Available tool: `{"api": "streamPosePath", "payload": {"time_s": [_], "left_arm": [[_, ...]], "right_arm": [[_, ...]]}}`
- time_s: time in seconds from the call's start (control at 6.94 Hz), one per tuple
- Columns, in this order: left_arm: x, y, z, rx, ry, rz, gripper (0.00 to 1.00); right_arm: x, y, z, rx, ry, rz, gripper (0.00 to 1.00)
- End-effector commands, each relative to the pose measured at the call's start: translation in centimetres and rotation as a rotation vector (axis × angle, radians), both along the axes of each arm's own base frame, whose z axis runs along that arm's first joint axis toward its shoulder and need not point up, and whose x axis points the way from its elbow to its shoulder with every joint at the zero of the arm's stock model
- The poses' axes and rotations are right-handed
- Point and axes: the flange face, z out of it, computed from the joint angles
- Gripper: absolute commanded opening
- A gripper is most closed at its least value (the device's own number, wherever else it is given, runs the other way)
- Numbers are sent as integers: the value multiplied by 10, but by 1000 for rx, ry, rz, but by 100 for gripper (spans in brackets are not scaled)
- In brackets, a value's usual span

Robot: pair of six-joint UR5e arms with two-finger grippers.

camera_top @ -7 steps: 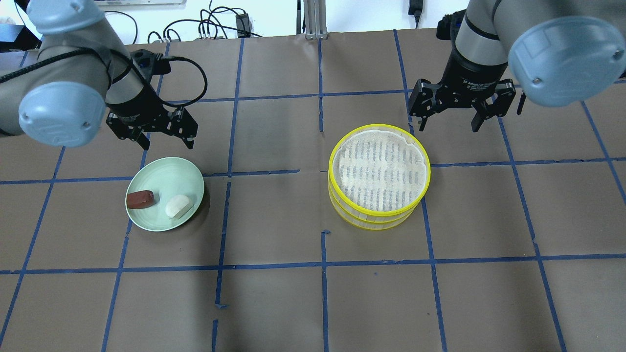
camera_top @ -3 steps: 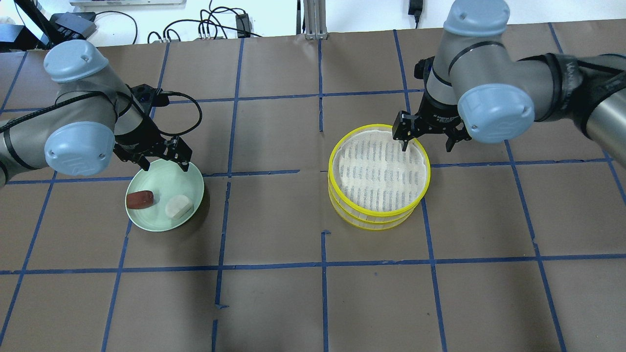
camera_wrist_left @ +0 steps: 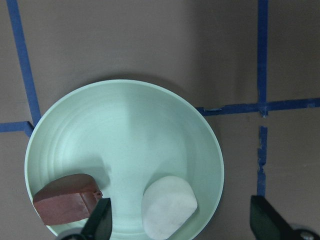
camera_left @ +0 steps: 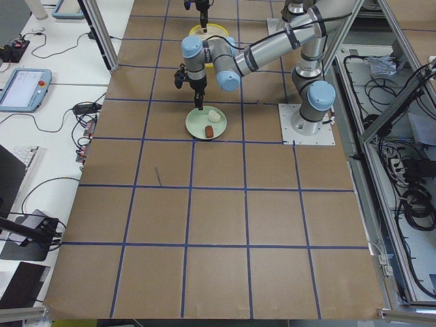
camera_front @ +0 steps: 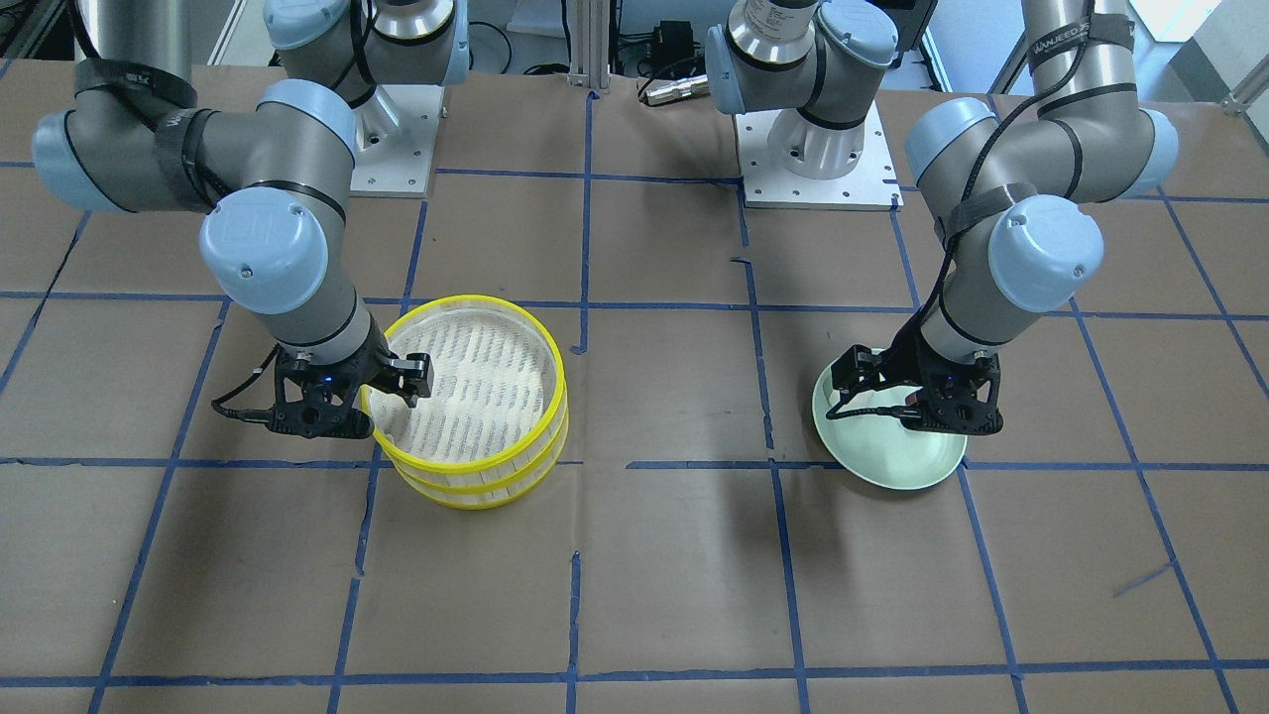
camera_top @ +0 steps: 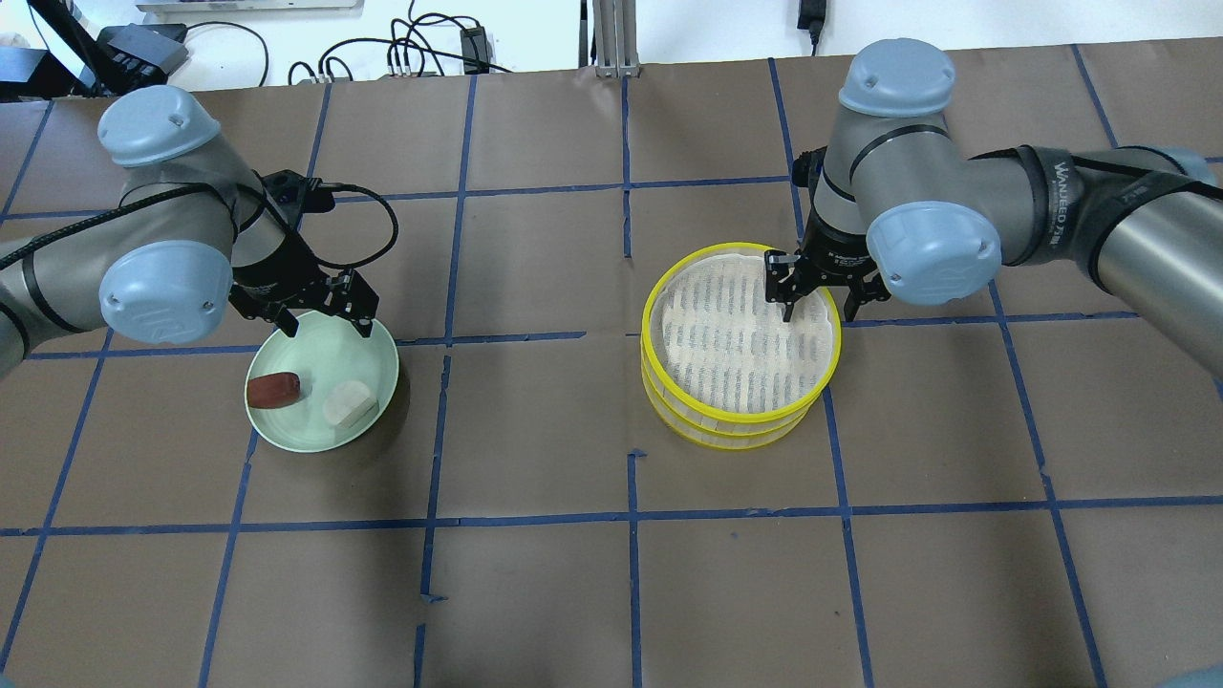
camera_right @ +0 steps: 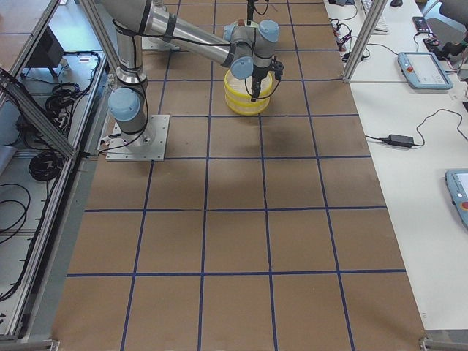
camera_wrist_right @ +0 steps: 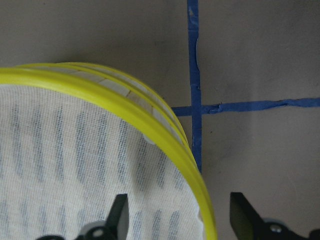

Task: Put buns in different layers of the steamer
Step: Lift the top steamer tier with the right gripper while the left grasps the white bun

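A white bun [camera_top: 350, 403] and a reddish-brown bun [camera_top: 273, 389] lie on a pale green plate [camera_top: 330, 344]. My left gripper [camera_top: 325, 323] is open and empty, low over the plate's far edge. In the left wrist view the white bun [camera_wrist_left: 167, 205] lies between the fingertips [camera_wrist_left: 101, 220], and the brown bun [camera_wrist_left: 67, 199] is just outside them. The two-tier yellow-rimmed steamer [camera_top: 741, 344] is stacked and holds nothing. My right gripper [camera_top: 819, 306] is open and straddles its far right rim [camera_wrist_right: 150, 117], one finger [camera_wrist_right: 118, 214] over the mesh and the other outside.
Brown paper with blue tape grid lines covers the table [camera_top: 611, 478]. The plate stands left of centre and the steamer right of centre, about two grid squares apart. Cables lie beyond the table's far edge.
Both arms have come down and in. The left gripper dropped to the plate's far edge. The right gripper moved from behind the steamer down onto its rim. Both stayed open.
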Motion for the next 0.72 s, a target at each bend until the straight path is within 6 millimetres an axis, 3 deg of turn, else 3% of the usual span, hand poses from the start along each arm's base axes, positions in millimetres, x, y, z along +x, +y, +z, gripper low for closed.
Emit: {"api": "streamPosePath", "payload": {"time_s": [0.0,0.14,0.29,0.58], "left_arm": [[0,0,-4,6,1,0,88],[0,0,-15,28,6,-1,87],[-1,3,-39,67,16,-4,87],[0,5,-61,96,12,-15,87]], "right_arm": [[0,-1,5,-8,6,4,8],[-1,0,5,-5,10,3,7],[-6,1,12,-5,10,-5,7],[-12,17,56,-2,3,7,7]]}}
